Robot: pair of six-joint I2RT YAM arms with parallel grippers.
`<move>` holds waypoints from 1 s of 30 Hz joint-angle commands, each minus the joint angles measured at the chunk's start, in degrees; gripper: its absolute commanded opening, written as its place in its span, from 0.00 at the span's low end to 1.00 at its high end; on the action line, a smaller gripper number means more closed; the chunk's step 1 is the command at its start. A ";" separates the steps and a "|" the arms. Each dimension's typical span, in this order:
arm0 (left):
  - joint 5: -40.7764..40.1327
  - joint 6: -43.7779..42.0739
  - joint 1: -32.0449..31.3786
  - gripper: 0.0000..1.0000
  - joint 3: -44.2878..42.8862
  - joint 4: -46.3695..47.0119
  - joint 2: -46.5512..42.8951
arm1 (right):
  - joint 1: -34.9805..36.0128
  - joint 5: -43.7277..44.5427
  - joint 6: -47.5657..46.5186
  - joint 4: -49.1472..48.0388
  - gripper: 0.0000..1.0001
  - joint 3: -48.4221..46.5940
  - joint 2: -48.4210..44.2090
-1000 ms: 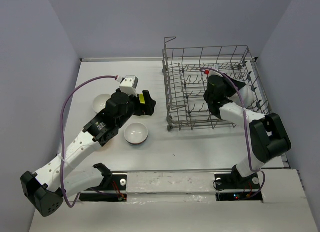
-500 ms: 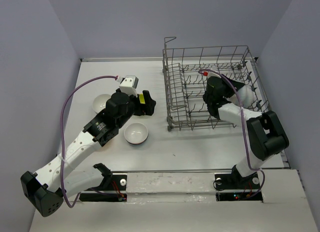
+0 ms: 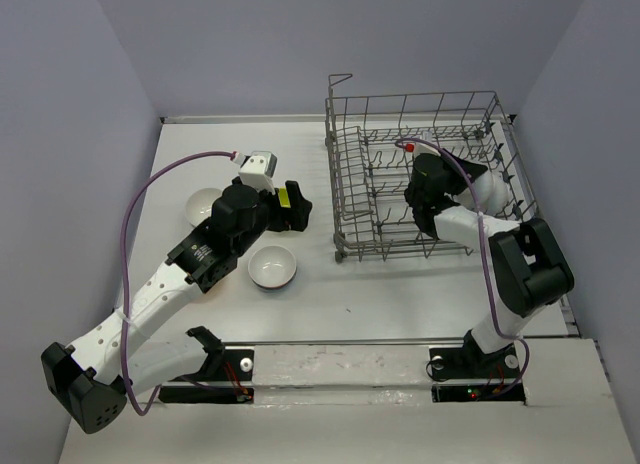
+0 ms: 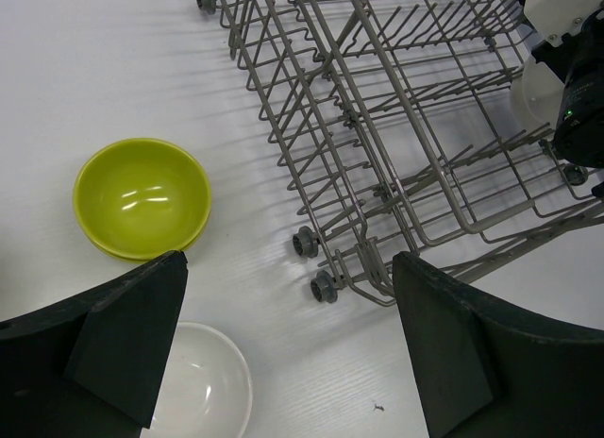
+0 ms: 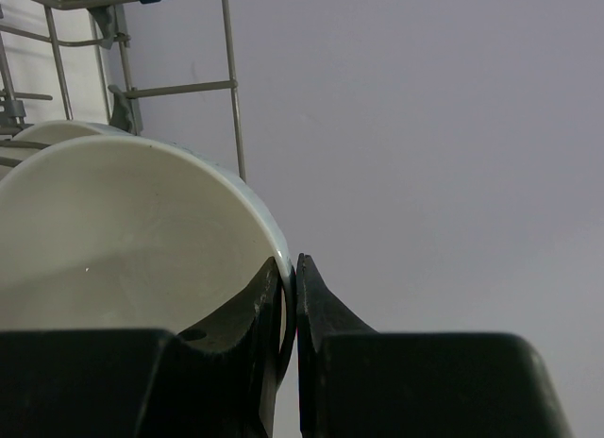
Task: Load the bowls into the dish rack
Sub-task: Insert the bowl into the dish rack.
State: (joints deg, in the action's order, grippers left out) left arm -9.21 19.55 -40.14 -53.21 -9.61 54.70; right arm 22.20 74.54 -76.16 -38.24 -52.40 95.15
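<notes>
Narrow pinch of the right fingers [image 5: 316, 311] on the rim of a white bowl [image 5: 123, 240], inside the rack [image 3: 372, 189] at upper right of the overhead view. Second white bowl [image 5: 52, 131] just behind it, at upper left of the right wrist view.

Left fingers [image 4: 132, 334] spread wide and empty above the surface [image 3: 360, 294]. Green bowl [image 4: 142, 194] and loose white bowl [image 4: 198, 386] at left of the left wrist view, both outside the rack.

Likely hazards:
- slip of the smooth, glossy rim from so thin a hold
- knock against the second white bowl or a tine [image 4: 279, 126] on release
- roll of a round bowl set down off the rows

Bowls round, shallow, hard and glazed in look. Rack of thin grey wire in rows, with small wheels [image 4: 307, 242] at its corner.
</notes>
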 commanded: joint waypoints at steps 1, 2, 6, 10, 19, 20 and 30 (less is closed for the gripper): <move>-0.37 -0.83 -0.47 0.99 0.21 2.40 -0.03 | -0.31 2.19 -0.66 -2.98 0.08 -0.95 0.73; -0.37 -0.83 -0.47 0.99 0.21 2.40 -0.03 | 0.21 2.27 -0.74 -3.07 0.09 -1.03 0.91; -0.46 -0.92 -0.64 0.99 0.12 2.40 0.06 | 0.22 2.36 -0.39 -3.51 0.15 -1.56 1.70; -0.54 -1.01 -0.73 0.99 0.12 2.40 0.06 | 0.22 2.54 -0.22 -3.68 0.22 -2.00 2.14; -0.72 -0.92 -0.73 0.99 0.04 2.40 0.15 | 0.22 2.54 -0.30 -4.30 0.28 -2.62 2.76; -0.72 -0.92 -0.73 0.99 0.12 2.31 0.15 | 0.22 2.54 -0.22 -4.39 0.29 -2.62 2.84; -0.81 -0.92 -0.82 0.99 0.12 2.31 0.32 | 0.74 2.62 1.10 -4.13 0.33 -2.97 3.20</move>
State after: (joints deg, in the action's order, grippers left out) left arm -9.47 19.53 -40.53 -53.21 -9.61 55.09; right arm 22.57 76.07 -76.38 -39.44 -53.52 97.76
